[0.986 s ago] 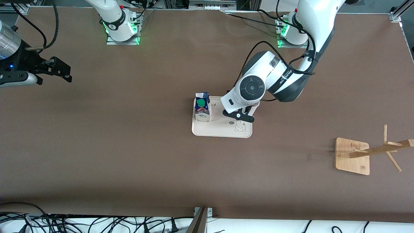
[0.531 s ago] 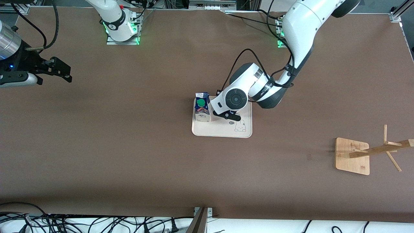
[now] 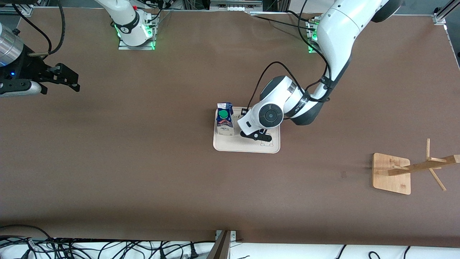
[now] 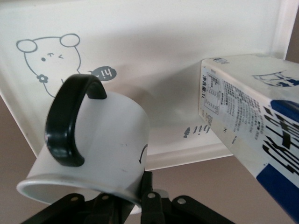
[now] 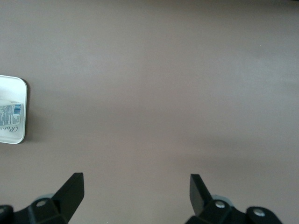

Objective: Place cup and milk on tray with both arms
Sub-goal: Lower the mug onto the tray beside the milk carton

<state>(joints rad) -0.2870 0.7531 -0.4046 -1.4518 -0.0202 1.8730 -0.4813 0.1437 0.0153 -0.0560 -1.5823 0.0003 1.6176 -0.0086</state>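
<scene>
Over tray [image 3: 237, 145], cup [image 4: 93, 149] in left gripper [image 4: 133, 205]

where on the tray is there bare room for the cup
Bare cream floor lies between the milk and the rabbit drawing, under the left pincer holding the cup. The tray is crowded at the milk's end.

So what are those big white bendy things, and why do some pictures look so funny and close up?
They are two robot arms. One picture looks down from high up; the close ones come from cameras on the arms' wrists. The left gripper is shut on a white cup, holding it over the cream tray. The milk carton already stands on that tray. The right gripper waits, open, over the bare table at its own end. A wooden rack stands near the left arm's end.
</scene>
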